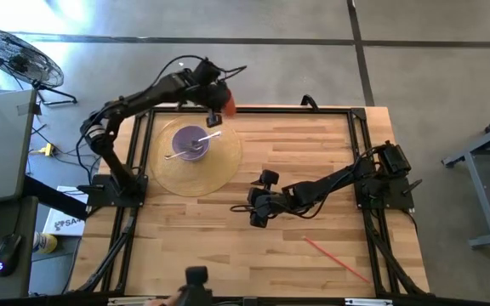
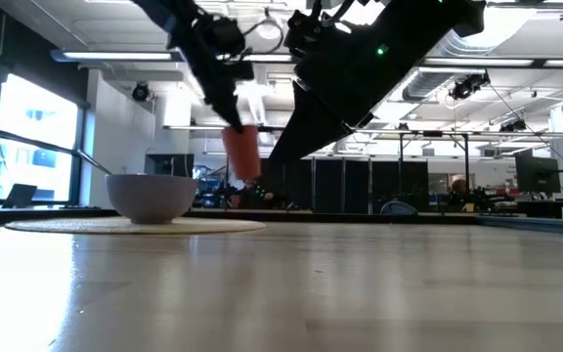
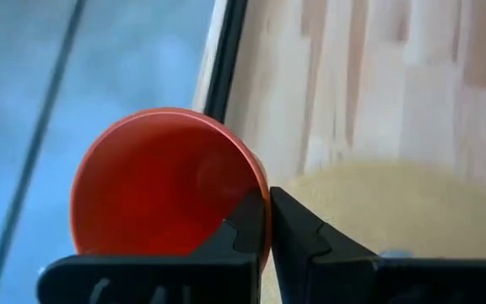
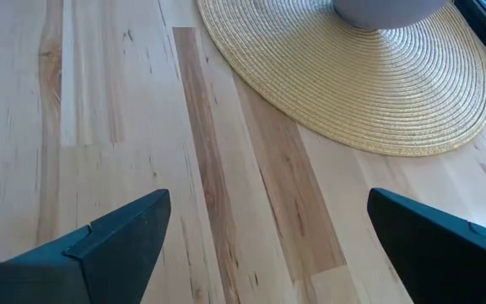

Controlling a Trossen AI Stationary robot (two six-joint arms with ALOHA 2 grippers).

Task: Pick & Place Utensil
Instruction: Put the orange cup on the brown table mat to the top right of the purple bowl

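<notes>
My left gripper [image 1: 219, 100] is over the table's far edge, shut on an orange cup [image 1: 227, 104], which also shows in the low view [image 2: 243, 153] and the left wrist view [image 3: 163, 181]. A grey bowl [image 1: 191, 143] stands on a round woven placemat [image 1: 196, 161]. A silver spoon [image 1: 204, 138] lies in the bowl, its handle leaning on the rim. My right gripper [image 1: 258, 210] is open above bare wood at mid-table, right of the placemat [image 4: 353, 76]; its wrist view shows the fingers wide apart [image 4: 268, 245] and the bowl's base [image 4: 386, 10]. My left gripper pinches the orange cup's rim [image 3: 262, 203] with one finger inside the cup [image 3: 236, 226] and one outside [image 3: 304, 226]. It comes from above. The cup [image 2: 243, 153] hangs below the fingers, roughly upright and lifted clear of the table.
A thin red stick [image 1: 334, 257] lies on the wood near the table's near right corner. A black frame [image 1: 296, 110] runs along the table's edges. Bare wood lies between the placemat and the right arm's base [image 1: 385, 174]. A fan [image 1: 15, 55] stands off the table.
</notes>
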